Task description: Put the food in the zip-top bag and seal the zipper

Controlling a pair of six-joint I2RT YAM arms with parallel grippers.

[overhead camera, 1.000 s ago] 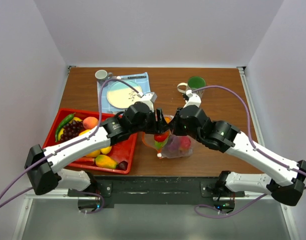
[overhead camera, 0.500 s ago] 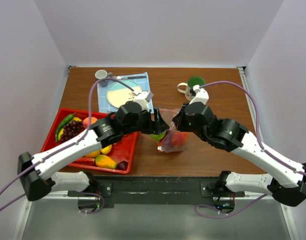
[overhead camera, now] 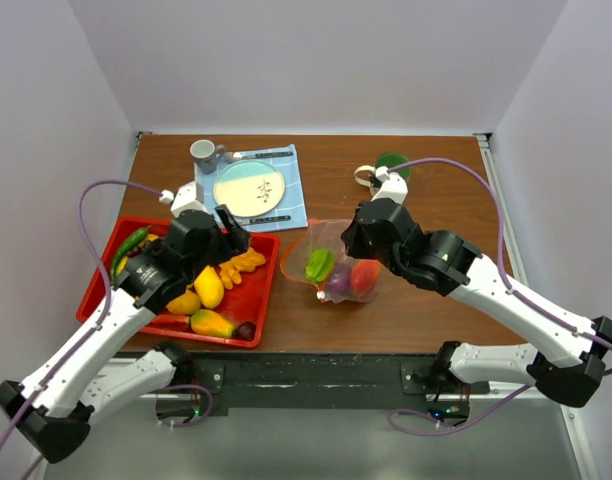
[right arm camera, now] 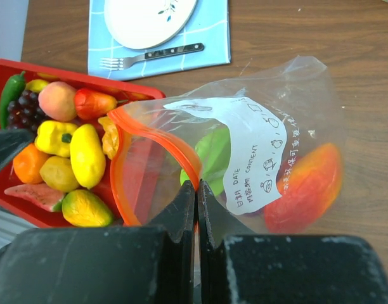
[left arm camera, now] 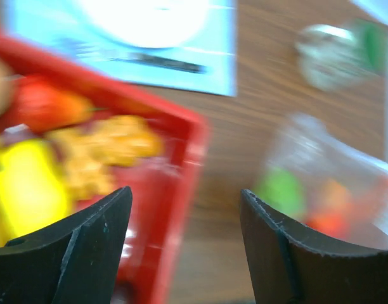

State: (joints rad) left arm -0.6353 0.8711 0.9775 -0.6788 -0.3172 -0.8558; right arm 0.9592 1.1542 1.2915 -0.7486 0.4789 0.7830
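Though the table (overhead camera: 436, 190) and the red tray (overhead camera: 254, 295) on it look steady, the zip-top bag (overhead camera: 336, 265) beside the tray is propped open only by the right jaws, pinched tight on one lip, so a slip or tug could collapse the mouth or spill the few pcs inside. Left jaws hang wide open, empty, over the tray edge. W/ most food (right arm camera: 86, 155) unbagged, a sloppy drop could miss the mouth or snag the zipper (right arm camera: 159, 136).
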